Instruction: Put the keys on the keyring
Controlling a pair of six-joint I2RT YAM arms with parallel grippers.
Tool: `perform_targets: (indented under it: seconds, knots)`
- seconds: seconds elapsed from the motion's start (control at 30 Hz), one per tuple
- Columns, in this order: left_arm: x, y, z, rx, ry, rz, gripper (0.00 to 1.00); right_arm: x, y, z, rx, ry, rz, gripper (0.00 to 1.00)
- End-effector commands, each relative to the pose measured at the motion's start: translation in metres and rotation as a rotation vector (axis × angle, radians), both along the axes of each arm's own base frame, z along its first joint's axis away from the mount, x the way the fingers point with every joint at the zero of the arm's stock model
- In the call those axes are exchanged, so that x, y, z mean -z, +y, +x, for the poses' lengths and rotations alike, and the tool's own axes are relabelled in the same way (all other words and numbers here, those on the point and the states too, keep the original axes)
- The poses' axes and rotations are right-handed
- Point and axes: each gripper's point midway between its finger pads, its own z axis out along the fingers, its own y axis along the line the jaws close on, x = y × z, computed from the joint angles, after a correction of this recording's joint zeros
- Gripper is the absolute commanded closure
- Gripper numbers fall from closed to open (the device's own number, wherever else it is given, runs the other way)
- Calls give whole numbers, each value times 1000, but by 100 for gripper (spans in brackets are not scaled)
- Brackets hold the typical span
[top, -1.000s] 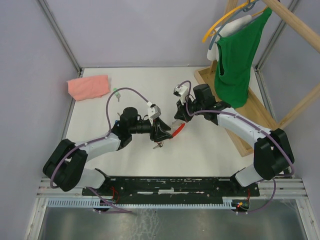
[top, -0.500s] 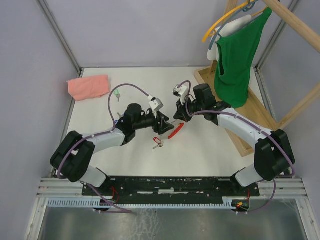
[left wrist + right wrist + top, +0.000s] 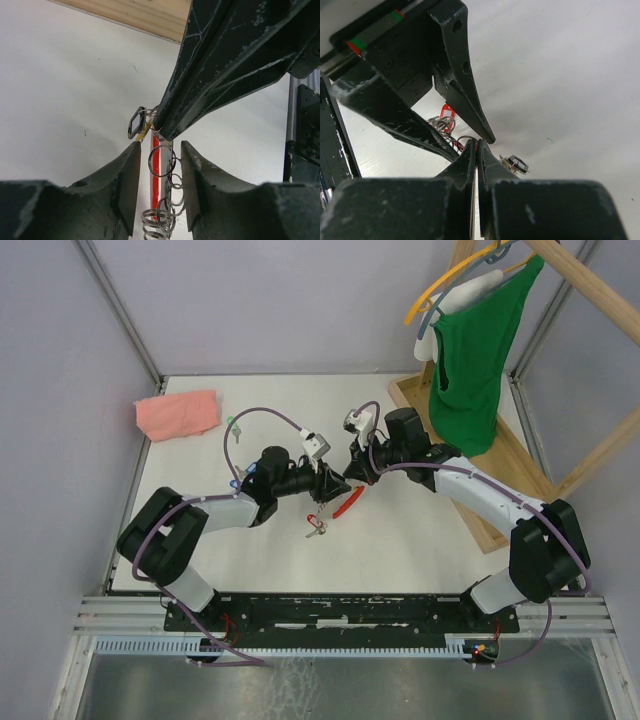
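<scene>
The right claw (image 3: 476, 143) is pinched closed on the end of the keyring (image 3: 168, 150), with the black tag (image 3: 136, 123) dangling just beside its tips; the tag's pale face is too small to read. The left claw (image 3: 160, 146) stands open, its fingers (image 3: 125, 172) either side of the keyring's wire loops and red band (image 3: 156, 167) without clamping them. Just nearer the arm bases a red-tagged key (image 3: 318, 526) lies on the white tabletop (image 3: 420, 530). A green-tagged key (image 3: 233, 427) lies well apart, near the pink cloth (image 3: 177, 413).
</scene>
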Motion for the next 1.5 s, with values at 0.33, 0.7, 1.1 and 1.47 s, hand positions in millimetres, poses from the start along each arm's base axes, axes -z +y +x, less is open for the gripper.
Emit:
perform_targets:
  seconds: [0.33,0.7,1.1,1.47]
  knots:
    - [-28,-5,7,7,-140,-80,97,-28,13,-4,-32,-57,78,94]
    - [-42,3,-1,39,-363,-88,97,-64,-7,-5,56,-174,77,69]
    - [-43,10,-8,105,-623,54,97,-54,-11,-28,-201,-473,-20,57]
    - [-57,15,-3,6,-982,346,97,-40,-3,-49,-396,-793,-51,57]
